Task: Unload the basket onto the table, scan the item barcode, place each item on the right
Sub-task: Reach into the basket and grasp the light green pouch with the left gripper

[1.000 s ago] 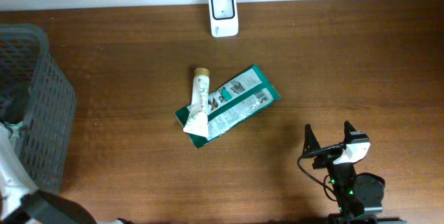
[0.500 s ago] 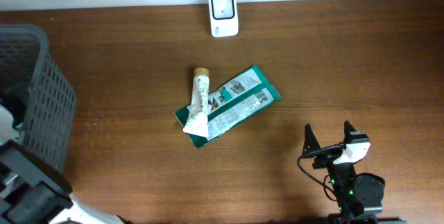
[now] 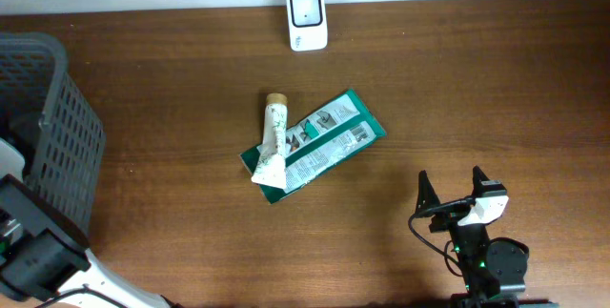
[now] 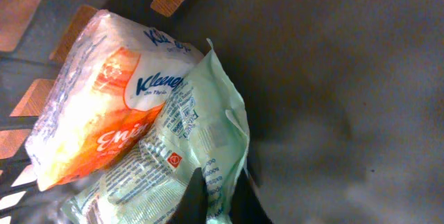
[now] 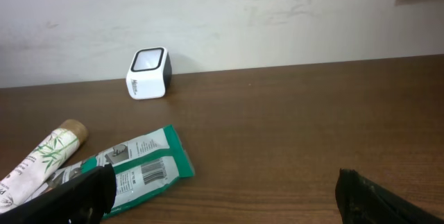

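Left gripper: clamps the lower edge of a pale green packet, with dark fingers pressing in from either side. Works down inside the grey basket at the left end of the table; cannot be picked out from overhead, where only the arm shows at the bottom left corner.

Pale green packet: lies on the basket's dark floor with its printed side up, and leans partly over an orange-and-white Kleenex pack just beside it, touching. Print too small to tell whether a barcode faces the camera.

Right gripper: spread wide, holds nothing, touches nothing. Sits low over the front right of the table and faces the back wall.

Scanner: small white box with a dark window, stands at the back edge of the table near the middle, well apart from the basket and from both grippers.

Middle of the table: dark green sachet, flat, with a barcode on its upper face. Tube with a tan cap lies across the sachet's left end and touches it, cap toward the back wall.
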